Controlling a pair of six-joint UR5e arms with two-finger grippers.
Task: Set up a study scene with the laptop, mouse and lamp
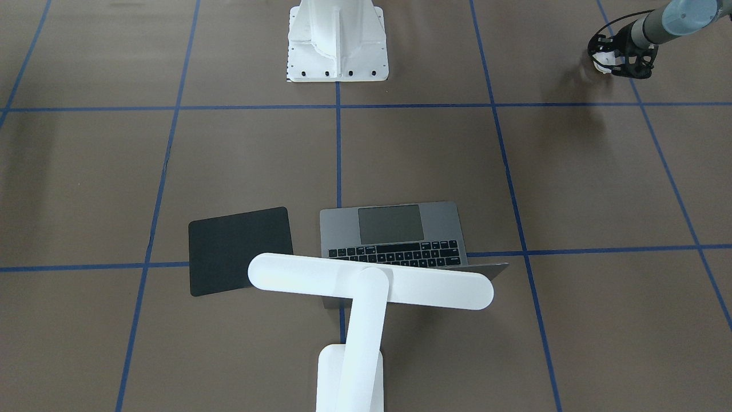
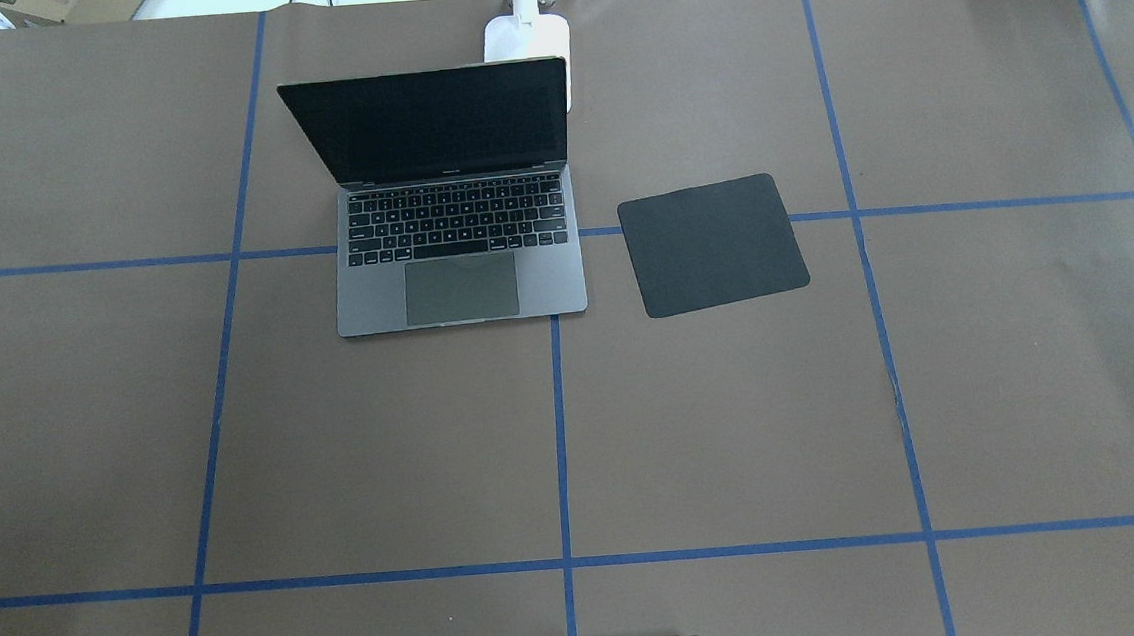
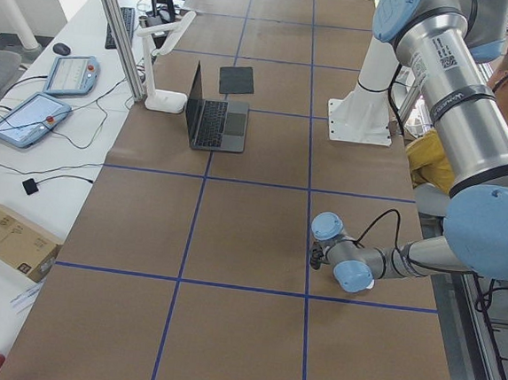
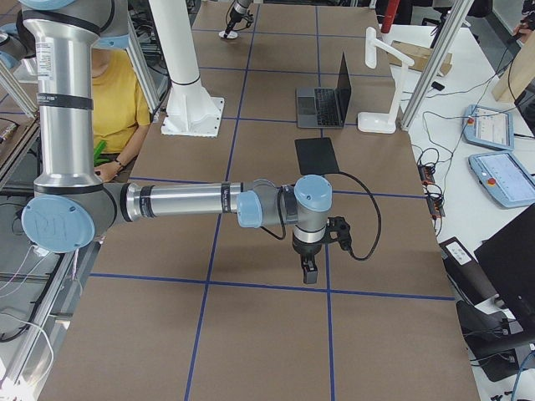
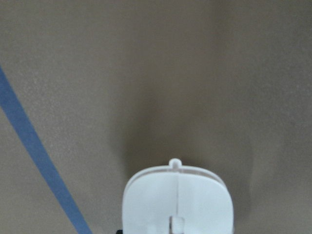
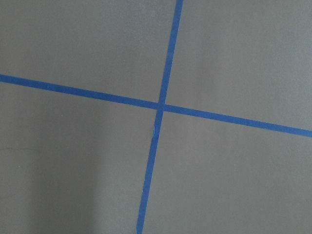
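left gripper [image 1: 605, 62] sits around the mouse [image 5: 178, 202], can't tell if clamped; black mat [image 2: 713, 245] is well apart, forward-right past the laptop [image 2: 458, 256]

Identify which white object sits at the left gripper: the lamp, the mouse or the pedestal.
The mouse: small, oval, at the left gripper; the T-shaped lamp stands behind the laptop, the bolted pedestal stands apart.

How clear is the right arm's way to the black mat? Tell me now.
Likely yes, clear. In the right-side view the right gripper hangs over bare table, and the black mat lies beyond it with nothing between them; the laptop and lamp stand farther on, out of the way.
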